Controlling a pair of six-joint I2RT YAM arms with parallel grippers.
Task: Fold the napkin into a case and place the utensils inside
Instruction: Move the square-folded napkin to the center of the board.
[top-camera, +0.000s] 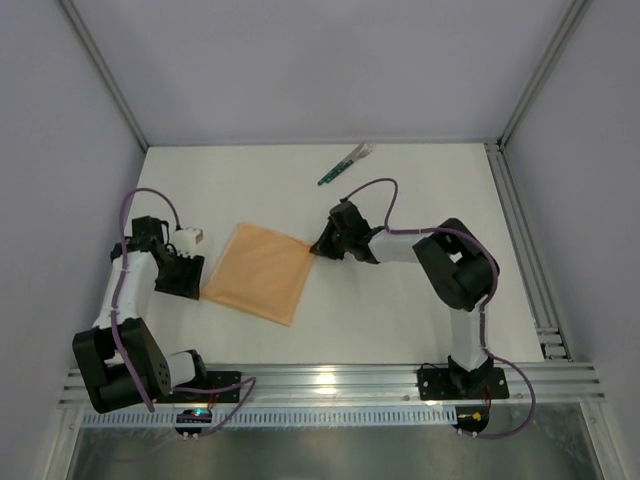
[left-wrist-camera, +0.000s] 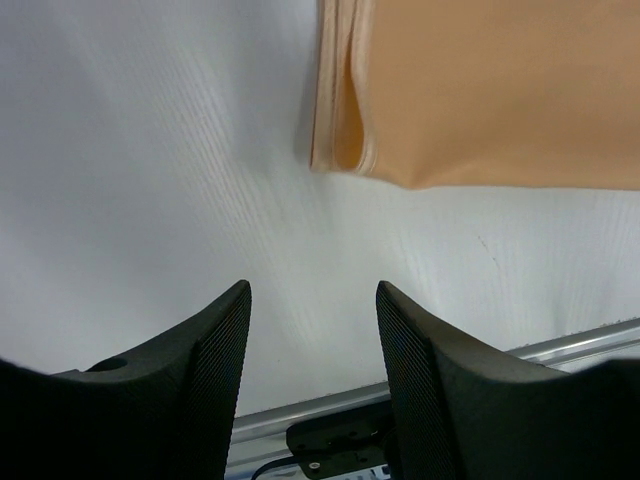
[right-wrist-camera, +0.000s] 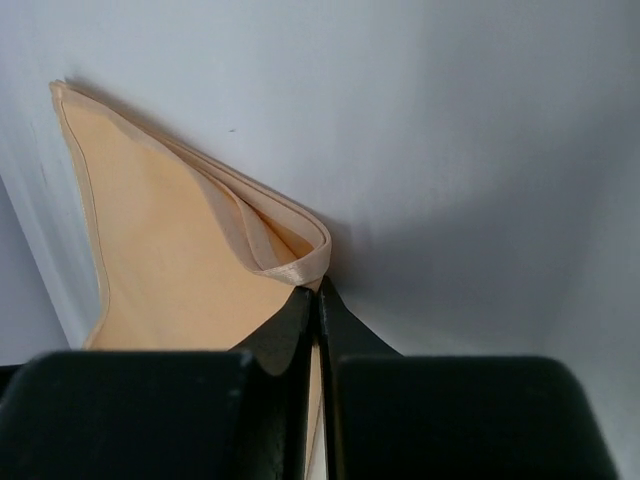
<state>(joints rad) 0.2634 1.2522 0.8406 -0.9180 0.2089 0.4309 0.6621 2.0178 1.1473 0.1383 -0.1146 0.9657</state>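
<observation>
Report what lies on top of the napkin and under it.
Nothing lies on the napkin; the right gripper pinches one folded corner, jaws shut. Underneath, only its own layers show at the edges; the table it covers is hidden.

Napkin: plain peach-tan, no pattern noted; a paler sheen is seen along the hemmed edges in the wrist views.
Utensils: dark green handles, pale silvery ends.
Table: matt white; a faint fine weave is made out close up.
Arms: white links, black joints; purple cables are strung along them.
Left gripper and right gripper: black; a fine dotted grid is seen on the left fingers.
Rail: silvery metal.
Walls: pale grey-lilac.
</observation>
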